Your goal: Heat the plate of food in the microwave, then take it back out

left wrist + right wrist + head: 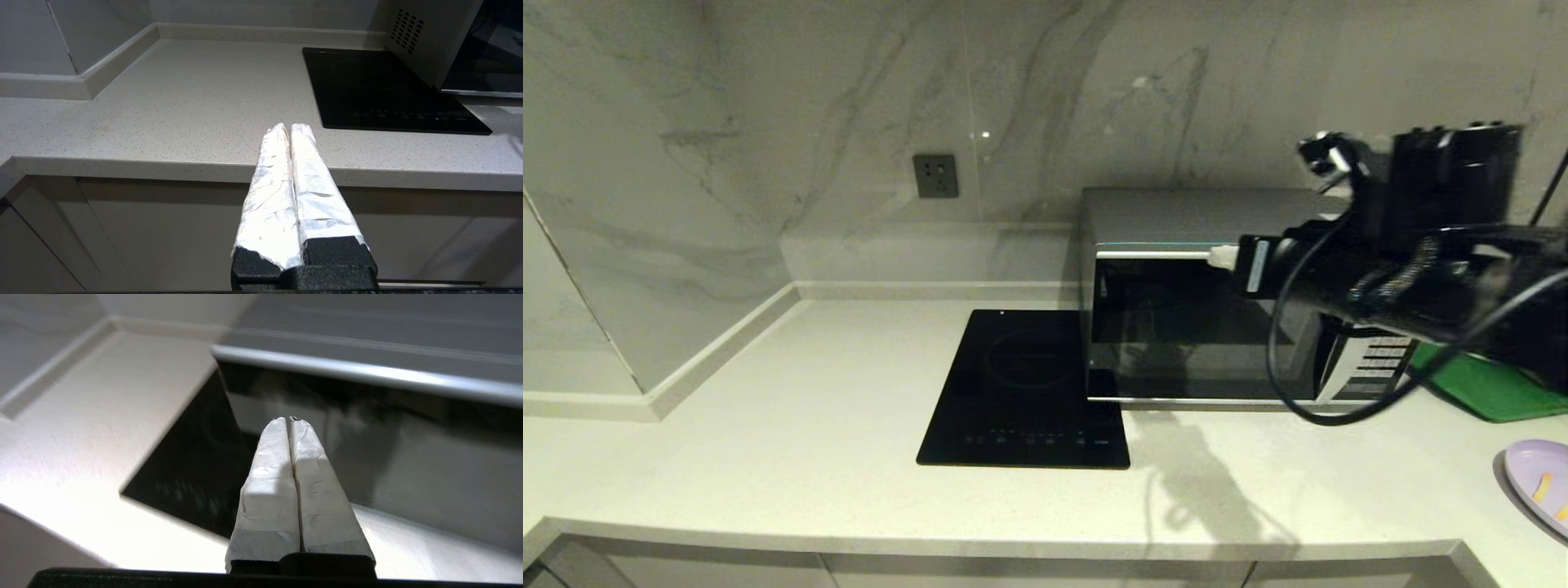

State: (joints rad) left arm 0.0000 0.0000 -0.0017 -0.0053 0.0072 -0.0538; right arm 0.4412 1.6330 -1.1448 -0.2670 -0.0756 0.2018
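The silver microwave [1176, 327] stands on the counter with its dark glass door closed. My right gripper [1221, 256] is raised in front of the top edge of that door. In the right wrist view the right gripper [289, 419] is shut on nothing, its taped fingers pointing at the glass door [388, 433]. The lavender plate of food [1539, 482], with orange-yellow sticks on it, lies on the counter at the far right, partly cut off. My left gripper [289, 127] is shut and empty, parked low before the counter's front edge.
A flat black glass hob [1029, 388] lies just left of the microwave. A green tray [1494, 388] sits right of the microwave, behind my right arm. A wall socket [935, 175] is on the marble backsplash. A marble side wall [621, 245] bounds the counter on the left.
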